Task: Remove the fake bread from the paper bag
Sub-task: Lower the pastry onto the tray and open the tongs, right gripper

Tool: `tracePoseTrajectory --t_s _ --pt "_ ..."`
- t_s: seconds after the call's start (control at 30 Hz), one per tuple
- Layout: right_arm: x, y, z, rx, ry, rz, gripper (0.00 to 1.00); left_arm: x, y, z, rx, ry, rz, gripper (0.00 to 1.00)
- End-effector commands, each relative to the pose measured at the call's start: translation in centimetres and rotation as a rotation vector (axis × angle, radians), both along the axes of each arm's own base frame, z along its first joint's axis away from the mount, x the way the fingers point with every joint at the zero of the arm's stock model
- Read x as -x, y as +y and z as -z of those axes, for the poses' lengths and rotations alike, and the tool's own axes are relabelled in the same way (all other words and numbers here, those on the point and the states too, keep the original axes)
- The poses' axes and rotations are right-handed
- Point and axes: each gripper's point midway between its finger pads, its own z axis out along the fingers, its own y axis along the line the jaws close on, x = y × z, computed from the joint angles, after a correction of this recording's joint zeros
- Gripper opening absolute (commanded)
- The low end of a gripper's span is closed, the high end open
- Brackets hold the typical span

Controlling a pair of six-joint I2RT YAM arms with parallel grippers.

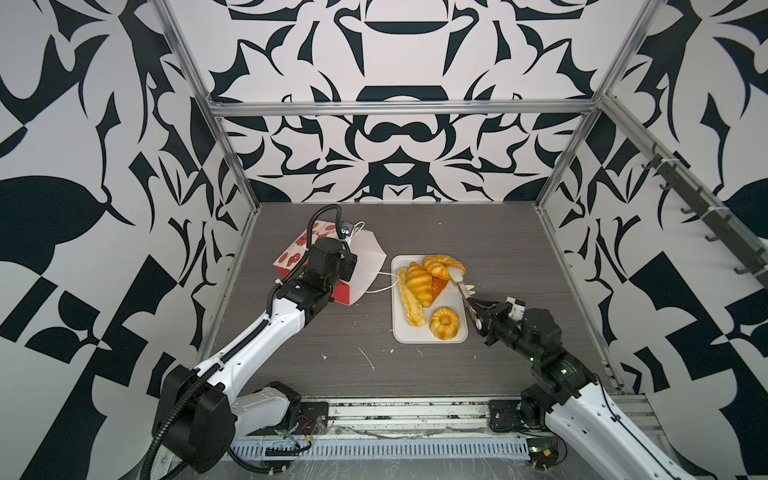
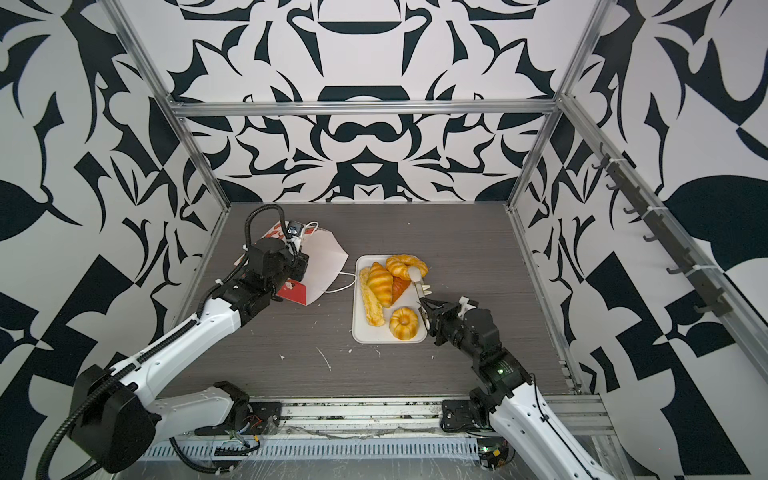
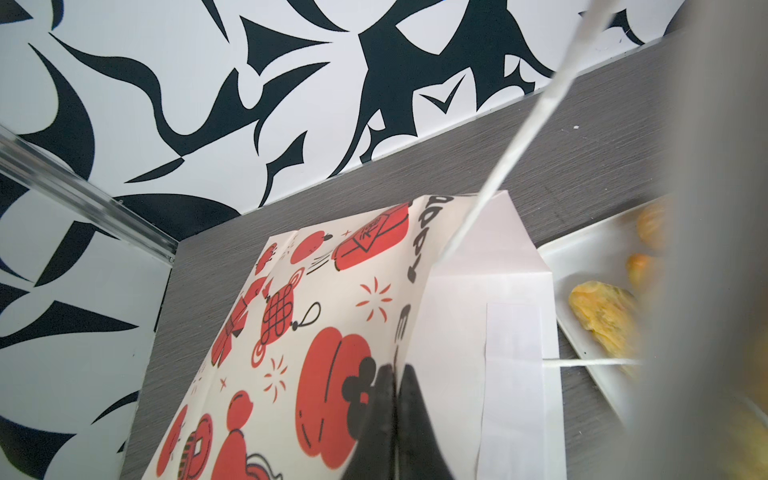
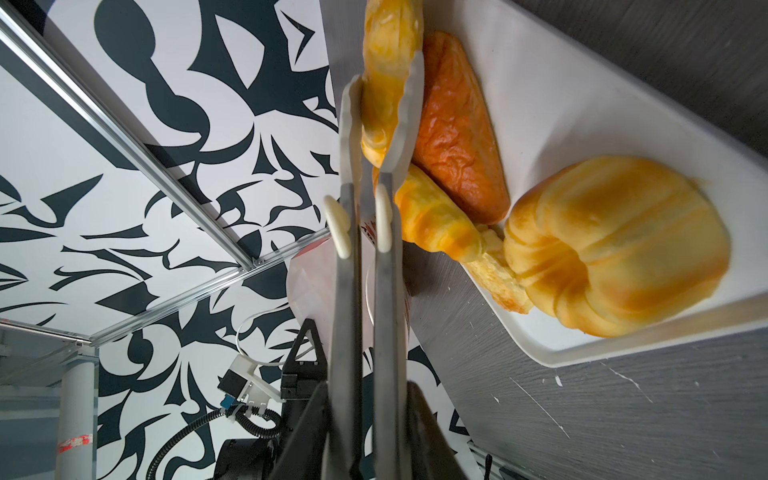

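The paper bag (image 1: 368,259) lies on its side at the left of the table, its red print side (image 3: 332,311) up. My left gripper (image 3: 395,370) is shut on the bag's edge. My right gripper (image 1: 478,312) is shut on metal tongs (image 4: 365,249), whose white tips pinch one end of a croissant (image 1: 441,266) at the far end of the white tray (image 1: 401,332). Also on the tray lie a second croissant (image 1: 417,282), a long stick (image 1: 409,307), a triangular piece (image 1: 439,286) and a ring bun (image 1: 444,323). The bag's inside is hidden.
The bag's white cord handle (image 1: 384,286) trails towards the tray's left rim. Aluminium frame posts (image 1: 232,166) stand at the table's back corners, with patterned walls all round. A rail of dark hooks (image 1: 706,216) runs along the right wall. Small white scraps (image 1: 368,359) lie near the front.
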Motion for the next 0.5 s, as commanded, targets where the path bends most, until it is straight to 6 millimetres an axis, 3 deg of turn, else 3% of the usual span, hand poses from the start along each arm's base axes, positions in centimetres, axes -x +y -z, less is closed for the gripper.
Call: tracePoseTrajectory --t_s 0.0,0.47 --pt "0.3 0.6 -2.9 -0.056 -0.091 -0.04 0.18 0.1 0.2 -0.5 0.019 -0.023 -0.013 0.0" --pt "1.8 -0.4 -2.7 -0.032 -0.095 -0.031 0.33 0.2 0.1 -0.7 0.027 -0.027 -0.006 0.0"
